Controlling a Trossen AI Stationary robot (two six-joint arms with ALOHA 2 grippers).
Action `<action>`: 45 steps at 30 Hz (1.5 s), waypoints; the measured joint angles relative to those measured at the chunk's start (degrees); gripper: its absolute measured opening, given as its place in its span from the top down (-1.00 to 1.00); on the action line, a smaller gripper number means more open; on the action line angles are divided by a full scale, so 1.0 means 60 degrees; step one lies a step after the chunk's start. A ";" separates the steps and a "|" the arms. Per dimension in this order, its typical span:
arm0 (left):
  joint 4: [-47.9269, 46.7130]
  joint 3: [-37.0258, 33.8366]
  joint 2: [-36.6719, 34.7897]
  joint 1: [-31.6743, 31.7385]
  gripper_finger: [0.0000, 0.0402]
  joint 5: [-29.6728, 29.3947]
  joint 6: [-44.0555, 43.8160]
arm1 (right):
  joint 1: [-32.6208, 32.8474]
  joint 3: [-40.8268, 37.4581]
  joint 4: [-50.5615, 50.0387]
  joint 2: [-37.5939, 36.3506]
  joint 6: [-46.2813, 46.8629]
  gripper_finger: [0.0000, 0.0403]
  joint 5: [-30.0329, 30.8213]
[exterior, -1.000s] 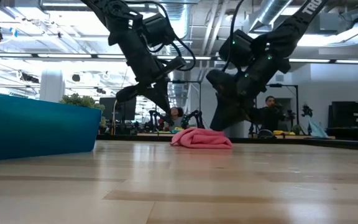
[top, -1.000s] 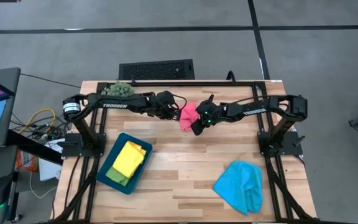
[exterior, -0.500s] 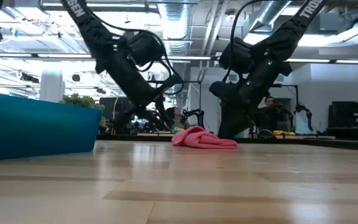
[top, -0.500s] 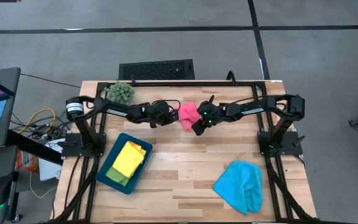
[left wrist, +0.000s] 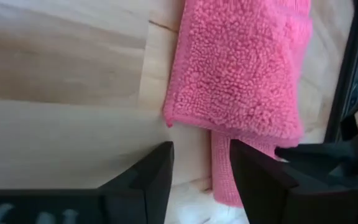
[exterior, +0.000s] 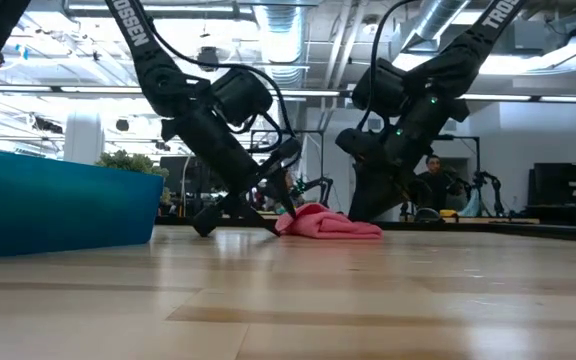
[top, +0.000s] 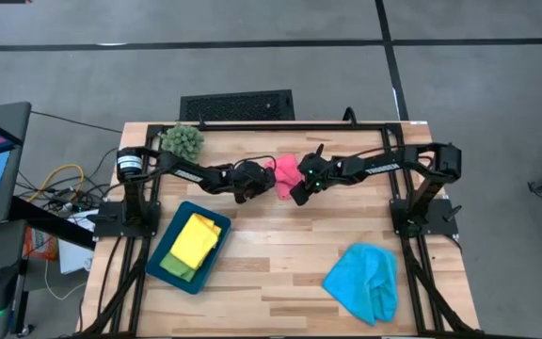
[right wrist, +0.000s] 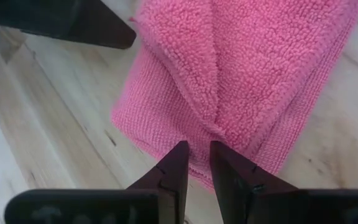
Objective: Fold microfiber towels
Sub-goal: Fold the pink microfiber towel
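Note:
The pink towel (top: 285,171) lies bunched on the table's far middle, and it also shows in the low view (exterior: 328,222). My left gripper (top: 255,185) is open and low at the towel's left edge. In the left wrist view its fingers (left wrist: 160,171) stand on either side of a lower strip of the towel (left wrist: 220,167); I cannot tell whether they touch it. My right gripper (top: 296,191) is shut on the towel from its right side. The yellow towel (top: 194,239) lies on the green towel (top: 175,268) in the teal tray. The light blue towel (top: 363,280) lies crumpled at the near right. My right gripper pinches a raised fold of the pink towel (right wrist: 215,129) between its two fingers, near the towel's edge on the gripper's side. The fingers slant down from the table's right. Ridges in the cloth run together at the fingertips. The rest of the towel lies on the table.
The dark teal tray (top: 163,237) stands at the near left. The spiky green plant ball (top: 183,139) sits at the far left corner. Bare wood lies between the tray and the blue towel. A person shows in the room behind (exterior: 434,180).
My left gripper has come down from above the table and moved toward the pink towel's left edge, where it now stands low by the tabletop. The towel has shifted a little.

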 joint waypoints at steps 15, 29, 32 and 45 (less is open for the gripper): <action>0.0281 0.0027 0.0055 0.0043 0.34 -0.1984 -0.0867 | 0.0004 0.0000 -0.0004 0.0000 -0.0117 0.54 -0.0021; 0.0383 0.1901 0.0126 0.0538 0.43 -0.2696 0.2648 | 0.0004 0.0000 0.0009 0.0015 -0.0146 0.54 -0.0017; 0.0394 0.2499 0.0300 0.0655 0.43 -0.2395 0.3376 | 0.0004 0.0000 -0.0002 0.0036 -0.0142 0.54 -0.0014; 0.0035 0.4111 0.0427 0.1407 0.43 0.1302 0.5397 | -0.0100 0.0004 -0.0282 -0.0823 -0.0020 0.54 -0.0062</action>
